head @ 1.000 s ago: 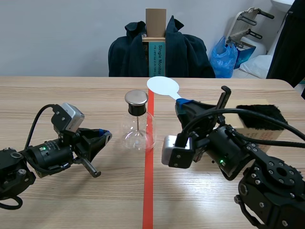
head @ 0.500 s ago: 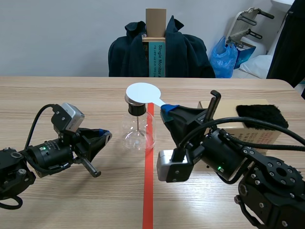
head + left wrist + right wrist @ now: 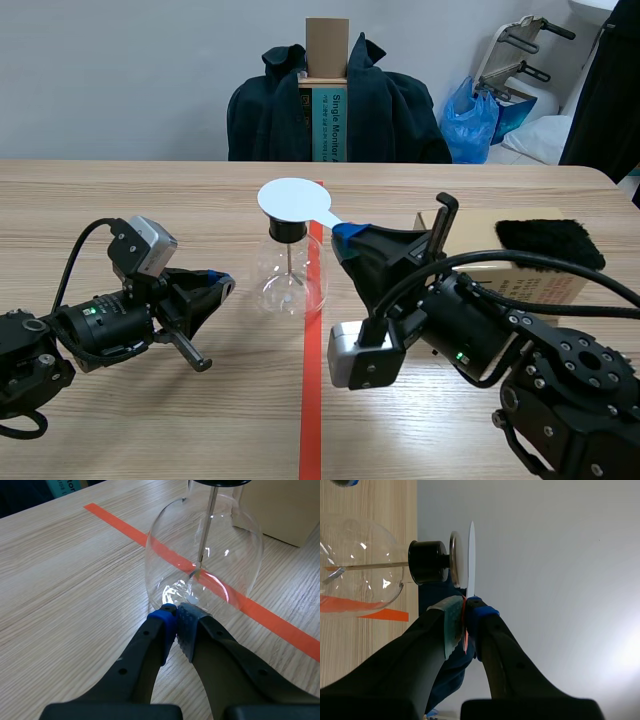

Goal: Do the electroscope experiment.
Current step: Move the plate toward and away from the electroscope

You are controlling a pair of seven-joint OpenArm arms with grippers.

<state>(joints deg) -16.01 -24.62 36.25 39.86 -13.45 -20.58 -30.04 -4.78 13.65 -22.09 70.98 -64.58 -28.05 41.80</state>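
Wooden bench (image 3: 150, 200) carried a glass electroscope flask (image 3: 290, 285) on a red tape line, the right gripper (image 3: 345, 233) holding a white disc (image 3: 292, 198) over its top, the left gripper (image 3: 222, 285) low beside it. Left wrist: the fingers met on nothing, with the flask (image 3: 200, 565) just ahead of the tips. Right wrist: the gripper clamped the disc's stem, with the disc (image 3: 471, 555) ahead, just beside the metal cap (image 3: 455, 555).

Left tool (image 3: 222, 286) lies low, fingers pressed together on nothing; right tool (image 3: 350, 233), tilted upward, pinches the stem of a white paddle (image 3: 293, 199)
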